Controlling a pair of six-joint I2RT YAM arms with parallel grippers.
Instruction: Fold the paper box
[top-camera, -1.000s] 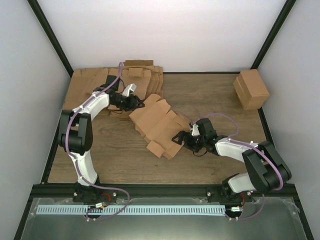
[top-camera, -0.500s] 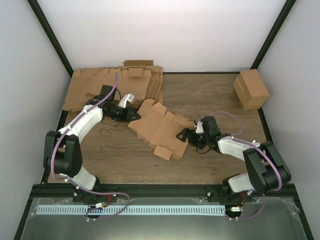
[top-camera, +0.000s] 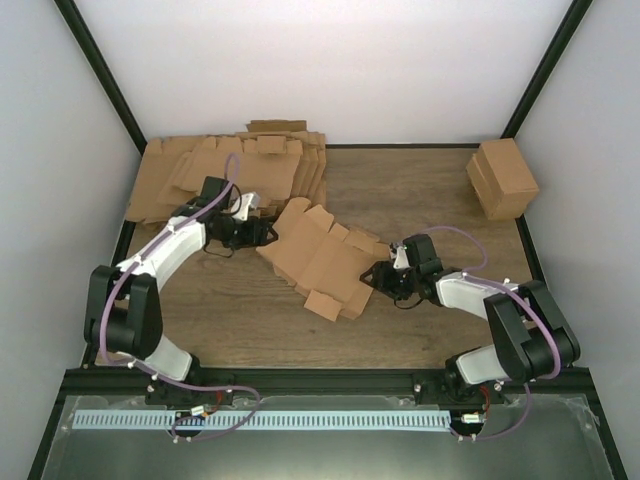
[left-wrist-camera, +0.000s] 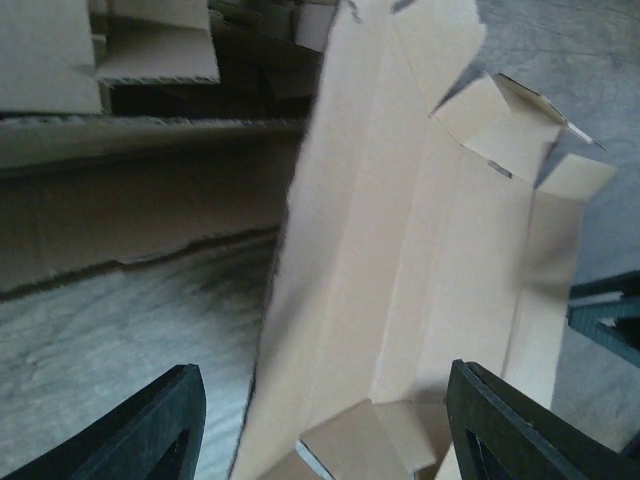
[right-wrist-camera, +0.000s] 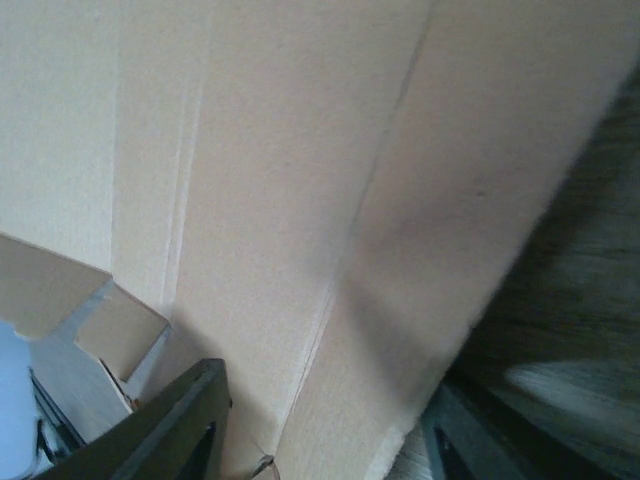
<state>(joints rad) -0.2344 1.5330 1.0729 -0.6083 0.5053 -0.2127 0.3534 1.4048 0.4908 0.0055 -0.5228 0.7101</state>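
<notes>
Brown cardboard paper box (top-camera: 322, 255) lies flat at mid-table (top-camera: 230, 320), long axis running from the left gripper (top-camera: 263, 233) at its far-left edge to the right gripper (top-camera: 373, 277) at its near-right edge, both grippers' jaws parted about the sheet, neither clamped.

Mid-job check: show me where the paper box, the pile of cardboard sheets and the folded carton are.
paper box (top-camera: 320, 258), top view, middle of its main panel.
pile of cardboard sheets (top-camera: 185, 172), top view, uppermost sheet, left part.
folded carton (top-camera: 505, 172), top view, its top face.

No legible text, labels or numbers anywhere.
</notes>
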